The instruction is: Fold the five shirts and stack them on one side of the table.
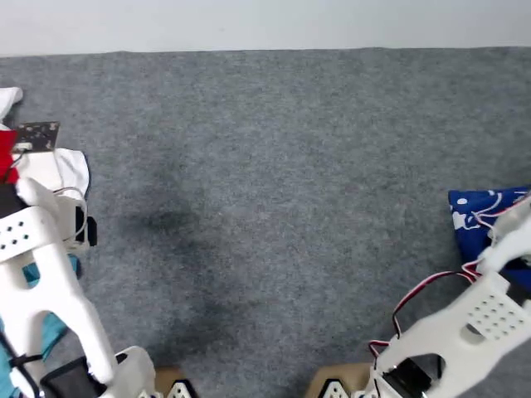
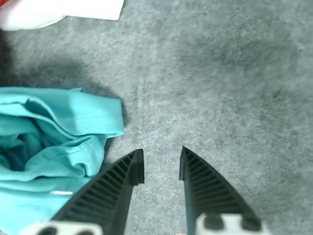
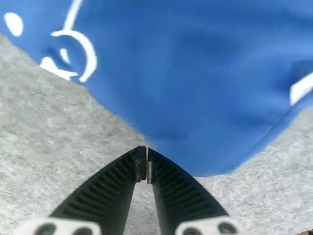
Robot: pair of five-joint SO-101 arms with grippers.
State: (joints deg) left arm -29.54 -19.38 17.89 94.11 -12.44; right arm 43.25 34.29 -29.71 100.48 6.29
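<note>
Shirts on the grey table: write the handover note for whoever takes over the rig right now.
Left gripper: open, empty, over bare grey table beside the teal shirt.
Right gripper: shut, at the blue shirt's edge, nothing visibly gripped.
Things: teal shirt crumpled at the table's left side, with a white shirt and a red cloth just beyond it. The blue shirt is at the right edge.
Done: no neat stack visible. Cannot tell whether the white and red ones are folded.
Left: fold at least the teal shirt, probably the blue too, then stack everything on one side.
</note>
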